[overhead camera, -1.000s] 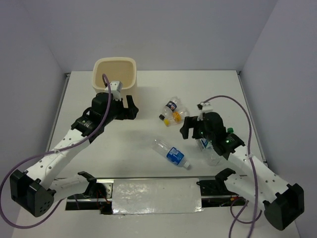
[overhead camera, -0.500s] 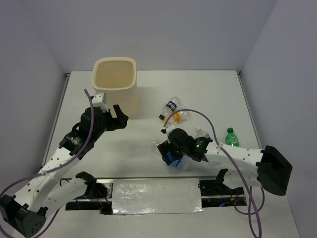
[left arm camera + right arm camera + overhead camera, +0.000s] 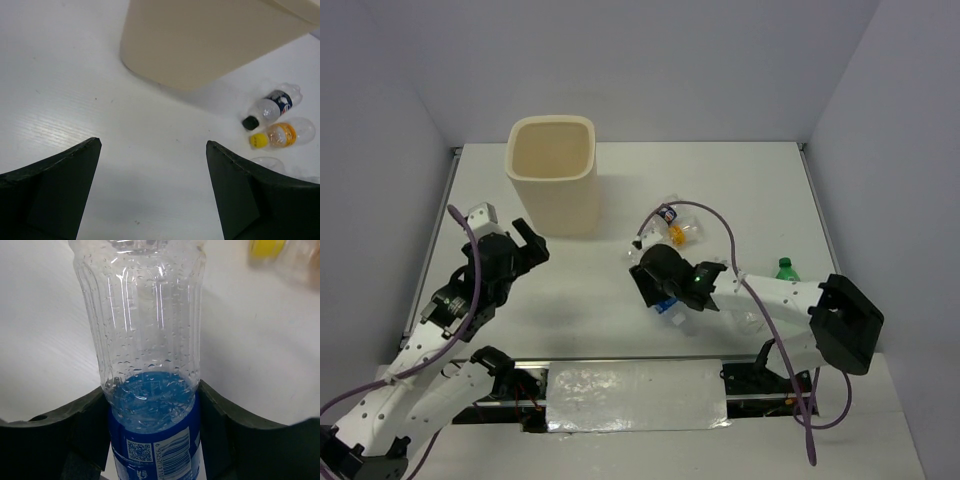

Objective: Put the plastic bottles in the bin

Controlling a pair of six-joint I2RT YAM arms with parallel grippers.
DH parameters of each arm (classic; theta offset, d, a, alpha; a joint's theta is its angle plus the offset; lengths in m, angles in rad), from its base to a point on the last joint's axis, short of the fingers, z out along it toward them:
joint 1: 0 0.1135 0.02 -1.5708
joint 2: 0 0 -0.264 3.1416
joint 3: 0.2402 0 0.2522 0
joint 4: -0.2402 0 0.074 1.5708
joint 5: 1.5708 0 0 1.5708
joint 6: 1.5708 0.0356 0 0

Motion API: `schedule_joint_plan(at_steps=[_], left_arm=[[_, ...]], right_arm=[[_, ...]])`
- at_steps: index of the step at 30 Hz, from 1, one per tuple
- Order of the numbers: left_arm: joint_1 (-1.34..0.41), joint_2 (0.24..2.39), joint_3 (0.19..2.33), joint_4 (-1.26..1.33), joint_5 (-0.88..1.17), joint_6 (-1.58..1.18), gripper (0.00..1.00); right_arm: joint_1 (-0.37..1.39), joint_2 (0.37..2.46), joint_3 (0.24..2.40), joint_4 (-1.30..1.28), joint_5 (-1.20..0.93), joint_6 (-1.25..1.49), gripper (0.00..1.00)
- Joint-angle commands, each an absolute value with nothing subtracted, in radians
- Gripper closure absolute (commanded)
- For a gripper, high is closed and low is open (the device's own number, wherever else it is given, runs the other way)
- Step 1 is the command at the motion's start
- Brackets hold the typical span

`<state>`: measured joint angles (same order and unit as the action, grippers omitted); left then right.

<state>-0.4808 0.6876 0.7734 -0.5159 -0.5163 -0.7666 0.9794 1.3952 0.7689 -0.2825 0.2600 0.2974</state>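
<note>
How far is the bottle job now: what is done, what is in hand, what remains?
Done: nothing visible inside the bin. In hand: the right gripper clamps the blue-label bottle; the left gripper is open, empty. Left: the dark-cap bottle, yellow-cap bottle and green bottle wait on the table.

White table (image 3: pixel 740 190) — bin (image 3: pixel 552 178) upper left; dark-capped bottle (image 3: pixel 270 106) and orange-label bottle (image 3: pixel 282 135) lying centre; green bottle (image 3: pixel 784 268) right.
</note>
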Motion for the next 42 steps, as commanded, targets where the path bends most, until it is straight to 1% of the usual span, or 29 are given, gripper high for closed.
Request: schedule_joint_plan(at_steps=[1,4,5,7,8,9,10,12,13,14,16,17,18,20,23,25,27,29,31,32,33,35,36,37,42], left_arm=[[-0.479,0.652,0.761,-0.552,-0.646,-0.854,0.01],[-0.477,0.646,0.750,-0.528,-0.623,-0.847,0.01],[-0.477,0.646,0.747,-0.528,-0.627,-0.851,0.01],[-0.474,0.656,0.749,-0.551,-0.652,-0.867,0.01],[-0.471,0.658,0.747,-0.554,-0.655,-0.868,0.01],[-0.469,0.660,0.746,-0.558,-0.657,-0.868,0.01],[-0.466,0.663,0.741,-0.560,-0.657,-0.871,0.01],[-0.463,0.664,0.735,-0.551,-0.655,-0.867,0.01],[-0.460,0.667,0.733,-0.546,-0.649,-0.864,0.01],[-0.456,0.670,0.736,-0.540,-0.641,-0.861,0.01],[-0.448,0.680,0.739,-0.535,-0.634,-0.857,0.01],[-0.446,0.683,0.736,-0.532,-0.634,-0.856,0.01],[-0.445,0.690,0.735,-0.531,-0.634,-0.853,0.01],[-0.437,0.698,0.735,-0.538,-0.640,-0.857,0.01],[-0.430,0.710,0.738,-0.543,-0.647,-0.859,0.01],[-0.425,0.712,0.732,-0.538,-0.646,-0.853,0.01],[-0.422,0.712,0.727,-0.526,-0.637,-0.848,0.01],[-0.417,0.710,0.723,-0.522,-0.630,-0.844,0.01],[-0.414,0.713,0.721,-0.515,-0.624,-0.839,0.01],[-0.413,0.715,0.721,-0.514,-0.624,-0.838,0.01],[-0.411,0.721,0.722,-0.514,-0.623,-0.839,0.01],[-0.410,0.724,0.724,-0.515,-0.620,-0.838,0.01],[-0.410,0.727,0.726,-0.515,-0.620,-0.836,0.01],[-0.408,0.729,0.729,-0.518,-0.621,-0.835,0.01],[-0.406,0.723,0.730,-0.522,-0.615,-0.828,0.01]], right_arm=[[0.982,1.292,0.914,-0.200,0.295,0.241,0.53],[0.966,1.296,1.064,-0.138,0.279,0.172,0.52],[0.957,1.310,1.162,-0.120,0.282,0.160,0.52],[0.930,1.377,1.271,-0.106,0.256,0.112,0.52],[0.920,1.405,1.376,-0.082,0.255,0.098,0.52],[0.910,1.434,1.426,-0.068,0.244,0.080,0.52],[0.891,1.490,1.519,-0.023,0.221,0.040,0.51],[0.867,1.555,1.616,0.012,0.201,0.031,0.51],[0.852,1.592,1.670,0.040,0.137,0.034,0.50],[0.823,1.671,1.774,0.070,0.111,0.038,0.49],[0.804,1.758,1.872,0.101,0.084,0.057,0.50],[0.792,1.846,1.967,0.126,0.063,0.054,0.50],[0.790,1.889,2.011,0.141,0.061,0.040,0.50],[0.788,2.007,2.122,0.196,0.063,0.028,0.45],[0.785,2.123,2.287,0.219,0.081,0.038,0.44],[0.779,2.209,2.371,0.216,0.071,0.069,0.40],[0.775,2.232,2.365,0.238,0.052,0.096,0.35],[0.772,2.227,2.324,0.259,0.041,0.104,0.32],[0.772,2.214,2.284,0.262,0.025,0.095,0.27],[0.773,2.209,2.272,0.256,0.022,0.091,0.23],[0.772,2.206,2.267,0.244,0.012,0.087,0.16],[0.772,2.203,2.264,0.201,0.005,0.077,0.09],[0.773,2.201,2.264,0.190,0.005,0.074,0.01],[0.772,2.197,2.264,0.177,0.005,0.069,0.00],[0.772,2.163,2.266,0.129,-0.043,0.078,0.00]])
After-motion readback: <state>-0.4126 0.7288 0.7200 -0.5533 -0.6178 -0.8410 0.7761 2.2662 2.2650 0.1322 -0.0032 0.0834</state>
